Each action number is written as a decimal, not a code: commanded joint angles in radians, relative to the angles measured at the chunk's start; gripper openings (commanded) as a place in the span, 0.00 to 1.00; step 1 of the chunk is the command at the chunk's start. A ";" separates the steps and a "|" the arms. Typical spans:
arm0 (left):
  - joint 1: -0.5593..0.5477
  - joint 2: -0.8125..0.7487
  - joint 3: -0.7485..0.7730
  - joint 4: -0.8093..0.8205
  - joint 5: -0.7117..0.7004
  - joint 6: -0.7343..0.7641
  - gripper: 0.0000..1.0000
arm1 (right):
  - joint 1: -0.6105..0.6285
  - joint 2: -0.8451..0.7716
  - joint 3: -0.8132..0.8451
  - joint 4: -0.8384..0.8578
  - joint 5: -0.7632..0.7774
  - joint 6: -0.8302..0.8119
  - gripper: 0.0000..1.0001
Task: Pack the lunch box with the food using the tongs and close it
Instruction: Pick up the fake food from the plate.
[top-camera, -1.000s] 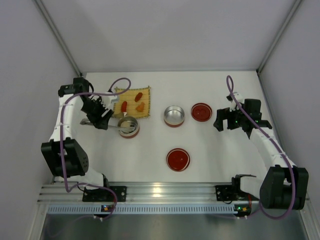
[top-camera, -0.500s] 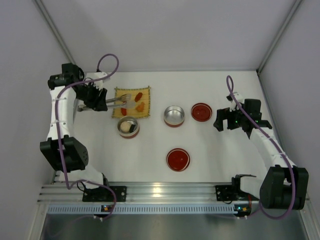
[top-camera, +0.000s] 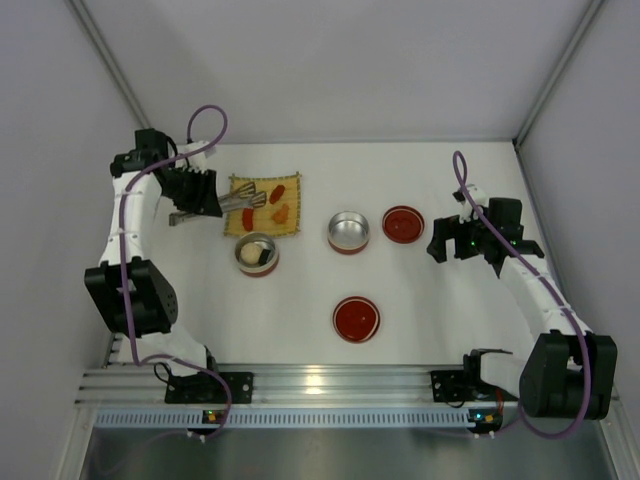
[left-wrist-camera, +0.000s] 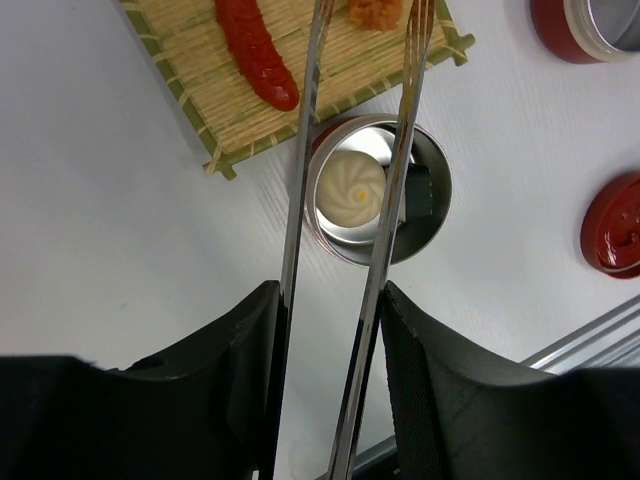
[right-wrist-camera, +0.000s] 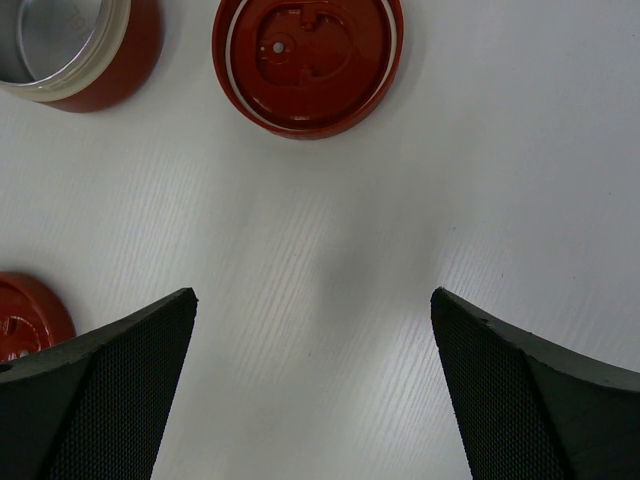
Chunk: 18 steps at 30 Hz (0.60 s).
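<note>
While the left gripper (left-wrist-camera: 330, 300) clenches the tongs (left-wrist-camera: 303, 180) near their joined end, its black fingers (left-wrist-camera: 235, 370) pressing the two thin steel arms from either side, the tongs reach out to the right over the yellow woven mat (left-wrist-camera: 185, 50) at the far left of the white table (top-camera: 300, 290). Their arms stand a little apart. In the wrist view the forked right tip sits just beside the orange piece (left-wrist-camera: 378, 10) and the left arm passes the lower end of the long red piece (left-wrist-camera: 255, 50), but the tips run out of frame there and I cannot tell whether they touch any food. A small red piece (top-camera: 277, 190) lies near the mat's far right corner. Just beside the mat's near edge stands the filled lunch box bowl (left-wrist-camera: 350, 250), steel inside and red outside, with the whitish ball (left-wrist-camera: 350, 190) and the black-and-white roll (left-wrist-camera: 420, 190) side by side in it. The empty lunch box bowl (right-wrist-camera: 120, 60) stands to the right of the mat, the red lid (right-wrist-camera: 305, 60) lies just to its right, and the second red lid (top-camera: 356, 318) lies nearer the arms, well apart from both. Neither bowl is covered. The right gripper (right-wrist-camera: 312, 295) hovers over bare table near the red lid, its fingers (right-wrist-camera: 100, 390) spread wide and grasping nothing.
</note>
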 joint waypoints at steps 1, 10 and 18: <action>-0.003 -0.001 -0.033 0.130 -0.056 -0.129 0.48 | 0.007 -0.004 0.052 -0.008 -0.005 -0.010 0.99; -0.005 0.008 -0.128 0.191 -0.181 -0.186 0.53 | 0.007 0.003 0.052 -0.005 -0.005 -0.013 0.99; -0.017 0.048 -0.179 0.236 -0.207 -0.194 0.55 | 0.007 0.002 0.051 -0.005 -0.005 -0.012 0.99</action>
